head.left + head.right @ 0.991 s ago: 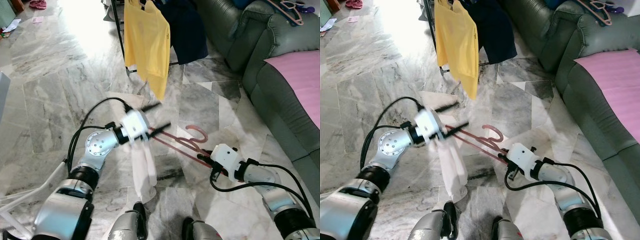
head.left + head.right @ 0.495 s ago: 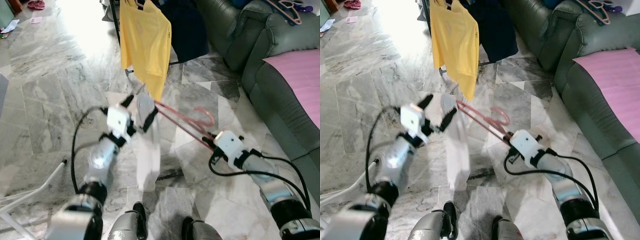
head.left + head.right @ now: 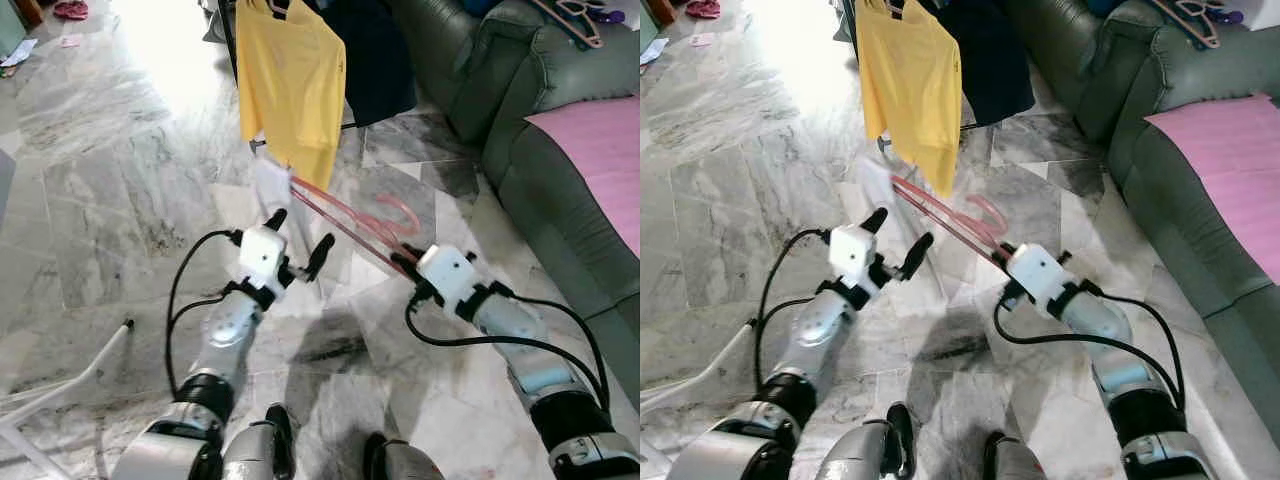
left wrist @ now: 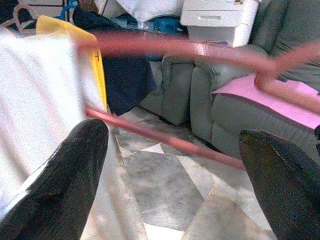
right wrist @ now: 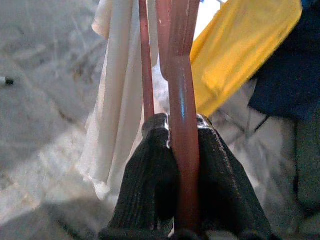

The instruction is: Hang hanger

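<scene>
Pink hanger (image 3: 345, 222) pinched at one end by the right gripper (image 5: 184, 150).
Light, stiff, but lopsided: its white garment (image 5: 117, 100) dangles near the yellow shirt (image 3: 292, 85); left gripper (image 3: 296, 245) fingers spread, empty.

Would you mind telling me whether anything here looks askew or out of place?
Yes. The pink hanger is tilted, clamped at one end by the right gripper, and the white garment is bunched at its far end rather than draped evenly. The left gripper is open beside it.
</scene>
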`<state>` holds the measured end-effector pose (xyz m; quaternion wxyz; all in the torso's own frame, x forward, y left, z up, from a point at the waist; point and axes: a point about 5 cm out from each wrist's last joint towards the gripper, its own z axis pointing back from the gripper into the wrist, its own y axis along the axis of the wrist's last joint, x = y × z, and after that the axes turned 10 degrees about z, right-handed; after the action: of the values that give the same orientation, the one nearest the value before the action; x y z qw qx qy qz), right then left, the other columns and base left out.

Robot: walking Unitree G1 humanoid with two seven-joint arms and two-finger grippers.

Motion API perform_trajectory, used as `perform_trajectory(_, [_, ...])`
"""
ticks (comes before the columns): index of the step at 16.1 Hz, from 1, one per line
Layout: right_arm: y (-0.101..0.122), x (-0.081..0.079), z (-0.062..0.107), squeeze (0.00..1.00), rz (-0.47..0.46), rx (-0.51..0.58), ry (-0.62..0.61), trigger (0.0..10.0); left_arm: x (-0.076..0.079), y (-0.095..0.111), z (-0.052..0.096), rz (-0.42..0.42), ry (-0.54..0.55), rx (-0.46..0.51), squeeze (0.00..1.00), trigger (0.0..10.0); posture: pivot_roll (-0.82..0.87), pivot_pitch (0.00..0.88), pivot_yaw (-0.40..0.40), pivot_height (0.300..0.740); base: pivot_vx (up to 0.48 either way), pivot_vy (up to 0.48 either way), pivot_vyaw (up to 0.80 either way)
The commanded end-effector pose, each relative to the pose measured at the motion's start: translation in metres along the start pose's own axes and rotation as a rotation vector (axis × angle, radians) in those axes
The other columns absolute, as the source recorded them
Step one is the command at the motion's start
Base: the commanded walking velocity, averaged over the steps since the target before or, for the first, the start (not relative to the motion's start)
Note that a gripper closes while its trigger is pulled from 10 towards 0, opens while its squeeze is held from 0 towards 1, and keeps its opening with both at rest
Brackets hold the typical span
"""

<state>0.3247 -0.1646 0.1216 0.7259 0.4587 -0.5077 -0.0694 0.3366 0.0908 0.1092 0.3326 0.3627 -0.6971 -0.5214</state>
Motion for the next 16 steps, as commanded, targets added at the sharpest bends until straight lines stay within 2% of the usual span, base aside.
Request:
perform_trajectory(1, [0.009, 0.001, -0.001, 0.0, -0.01, 0.05, -0.006, 0.0, -0.003, -0.004, 0.0, 0.01, 0.032, -0.03, 0.0, 10.0, -0.14, 0.201, 0.057, 0.74, 0.0, 0.0, 0.0])
perform_trajectory(3, [0.018, 0.0, -0.002, 0.0, -0.009, 0.079, -0.003, 0.0, -0.005, -0.001, -0.003, 0.018, 0.087, -0.019, 0.0, 10.0, -0.14, 0.203, 0.058, 0.74, 0.0, 0.0, 0.0])
perform_trajectory(4, [0.021, -0.001, -0.003, 0.0, -0.012, 0.084, -0.002, 0.0, -0.01, 0.001, -0.007, 0.084, 0.164, -0.01, 0.0, 10.0, -0.15, 0.203, 0.054, 0.74, 0.0, 0.0, 0.0])
perform_trajectory(5, [0.022, -0.002, -0.003, 0.0, -0.017, 0.086, -0.002, 0.0, -0.013, 0.002, -0.008, 0.105, 0.199, -0.007, 0.0, 10.0, -0.15, 0.203, 0.054, 0.74, 0.0, 0.0, 0.0])
perform_trajectory(7, [0.021, -0.009, -0.002, 0.0, -0.048, 0.084, 0.006, 0.0, -0.024, 0.008, -0.008, 0.074, 0.263, 0.005, 0.0, 10.0, -0.15, 0.202, 0.054, 0.74, 0.0, 0.0, 0.0])
perform_trajectory(14, [0.026, -0.019, -0.004, 0.0, -0.091, 0.093, 0.018, 0.0, -0.03, 0.01, -0.008, 0.044, 0.303, -0.002, 0.0, 10.0, -0.15, 0.201, 0.059, 0.74, 0.0, 0.0, 0.0])
perform_trajectory(15, [0.028, -0.022, -0.004, 0.0, -0.095, 0.102, 0.036, 0.0, -0.032, 0.011, -0.009, 0.059, 0.32, 0.001, 0.0, 10.0, -0.15, 0.201, 0.059, 0.74, 0.0, 0.0, 0.0])
perform_trajectory(16, [0.028, -0.023, -0.004, 0.0, -0.097, 0.101, 0.046, 0.0, -0.034, 0.013, -0.01, 0.082, 0.337, 0.014, 0.0, 9.5, -0.15, 0.2, 0.057, 0.74, 0.0, 0.0, 0.0])
